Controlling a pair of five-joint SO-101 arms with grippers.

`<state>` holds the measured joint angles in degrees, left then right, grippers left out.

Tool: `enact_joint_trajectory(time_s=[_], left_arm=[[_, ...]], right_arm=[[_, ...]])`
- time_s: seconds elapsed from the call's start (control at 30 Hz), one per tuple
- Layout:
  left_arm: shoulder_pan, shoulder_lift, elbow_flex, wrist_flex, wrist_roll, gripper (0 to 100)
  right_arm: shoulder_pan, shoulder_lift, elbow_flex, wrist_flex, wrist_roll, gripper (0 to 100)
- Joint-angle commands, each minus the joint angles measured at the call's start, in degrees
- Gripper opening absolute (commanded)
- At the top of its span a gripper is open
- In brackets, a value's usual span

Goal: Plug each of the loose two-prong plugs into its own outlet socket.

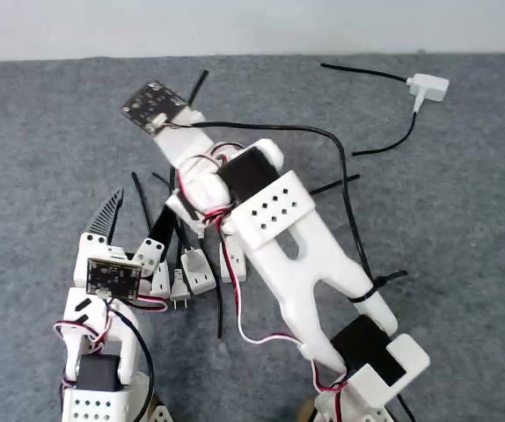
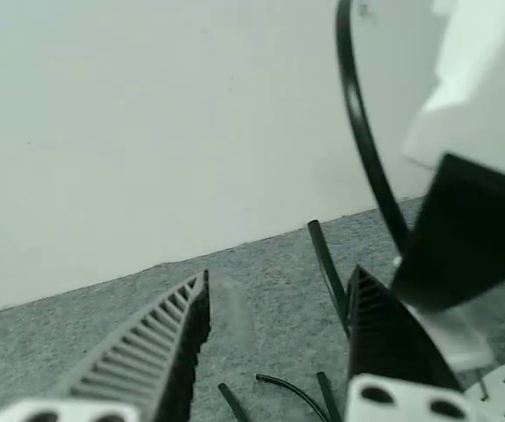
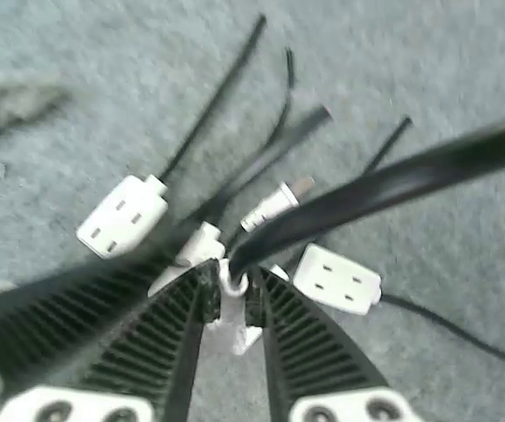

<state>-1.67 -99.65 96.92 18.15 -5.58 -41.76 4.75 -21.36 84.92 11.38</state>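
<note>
1. Two-prong plugs (image 1: 180, 290): none visibly seated in an outlet socket (image 3: 122, 215); by the look of it, every insertion left to do.
2. One white plug (image 3: 232, 332) pinched in the closed right gripper (image 3: 230, 283), thick black cord (image 3: 393, 180) running off, near a second socket (image 3: 339, 280); another loose plug (image 3: 272, 204) lying between the two sockets.
3. Left gripper (image 2: 281, 274) spread wide, holding nothing, beside the cluster on the grey mat (image 1: 464, 264).

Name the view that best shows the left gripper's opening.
Left wrist view: the left gripper shows both ribbed fingers wide apart over carpet. The high view shows it from above, near the white sockets.
</note>
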Motion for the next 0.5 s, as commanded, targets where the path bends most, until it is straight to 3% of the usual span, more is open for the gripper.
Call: enact_joint_trajectory(time_s=[0.0,0.47], left_arm=[[2.5,0.1,-5.3,2.3,0.9,24],[3.0,0.1,-6.4,5.3,1.6,24]], right_arm=[[-2.4,-1.4,-6.6,0.6,-0.4,0.7],[-2.5,-1.0,-15.4,1.0,-0.4,0.7]])
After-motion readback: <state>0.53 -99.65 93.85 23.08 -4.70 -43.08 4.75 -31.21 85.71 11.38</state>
